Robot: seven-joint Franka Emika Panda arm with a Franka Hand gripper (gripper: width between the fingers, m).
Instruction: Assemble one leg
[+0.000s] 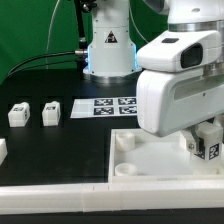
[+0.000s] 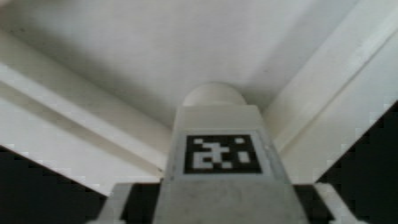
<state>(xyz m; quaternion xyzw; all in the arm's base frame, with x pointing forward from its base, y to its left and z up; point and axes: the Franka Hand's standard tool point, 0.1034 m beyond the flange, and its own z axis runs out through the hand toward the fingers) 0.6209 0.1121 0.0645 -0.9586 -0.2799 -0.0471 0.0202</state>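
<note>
My gripper (image 1: 207,142) is shut on a leg (image 1: 211,149), a small white block with a black-and-white tag, and holds it low over the right part of the large white tray (image 1: 150,165). In the wrist view the leg (image 2: 219,150) stands between my fingers (image 2: 135,203), its rounded end pointing at the tray's floor (image 2: 160,50) close to the raised rim. Whether it touches the tray I cannot tell. Two more legs (image 1: 18,114) (image 1: 51,112) lie on the black table at the exterior view's left.
The marker board (image 1: 105,105) lies behind the tray, in front of the robot base (image 1: 108,50). A white part (image 1: 3,150) shows at the left edge. A white rail (image 1: 60,203) runs along the front.
</note>
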